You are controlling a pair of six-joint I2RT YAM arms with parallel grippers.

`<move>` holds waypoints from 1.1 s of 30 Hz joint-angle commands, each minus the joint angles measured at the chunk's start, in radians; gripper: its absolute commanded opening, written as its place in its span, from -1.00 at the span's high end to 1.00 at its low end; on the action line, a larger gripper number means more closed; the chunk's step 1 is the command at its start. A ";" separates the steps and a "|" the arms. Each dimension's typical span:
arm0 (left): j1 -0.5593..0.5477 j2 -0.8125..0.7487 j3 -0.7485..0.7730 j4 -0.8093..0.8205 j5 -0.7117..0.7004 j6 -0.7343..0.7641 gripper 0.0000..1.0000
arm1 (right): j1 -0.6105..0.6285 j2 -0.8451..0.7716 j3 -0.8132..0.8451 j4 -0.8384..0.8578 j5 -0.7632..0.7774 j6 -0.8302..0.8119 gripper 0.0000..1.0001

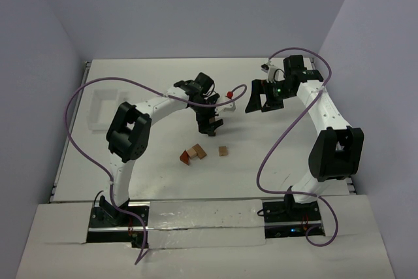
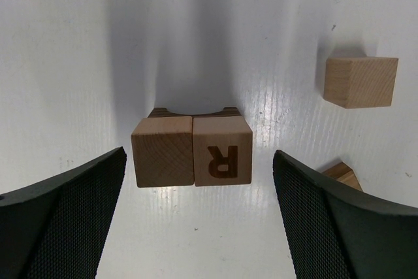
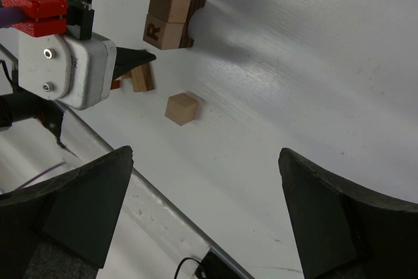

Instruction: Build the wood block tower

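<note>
On the white tabletop (image 1: 163, 76), the left fingers (image 2: 72, 213) are held spread at 9 and 3 o'clock of the wood block tower (image 3: 168, 17), pinching nothing; a stance for squaring or gripping it is judged likely. The right fingers (image 3: 339, 220) are likewise spread and empty, well apart at 2 o'clock in the top view, presumably to leave room. The tower stands near the tabletop's centre: a plain cube (image 2: 162, 151) touching an R-stamped cube (image 2: 223, 150), apparently upon a dark arched block (image 2: 160, 112), of which only two corners are seen. A loose cube (image 2: 361, 82) lies at 2 o'clock. A striped piece (image 2: 343, 176) is cut off by a finger.
</note>
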 commanded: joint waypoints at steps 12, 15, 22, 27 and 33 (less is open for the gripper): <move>0.004 -0.378 0.001 -0.126 0.024 0.019 -0.99 | -0.001 -0.018 0.032 -0.002 -0.007 -0.029 -0.99; 0.048 -0.482 -0.076 -0.094 0.049 -0.022 -0.98 | 0.012 -0.052 0.013 0.016 0.026 -0.041 -0.99; 0.280 -0.719 -0.322 0.064 0.195 -0.282 -0.98 | 0.057 -0.127 -0.048 0.009 0.041 -0.121 -0.99; 0.314 -0.858 -0.508 0.095 0.192 -0.313 -0.54 | 0.160 -0.204 -0.143 0.021 0.138 -0.228 -0.79; 0.360 -0.965 -0.623 0.100 0.258 -0.355 -0.37 | 0.336 -0.335 -0.310 0.143 0.228 -0.308 -0.31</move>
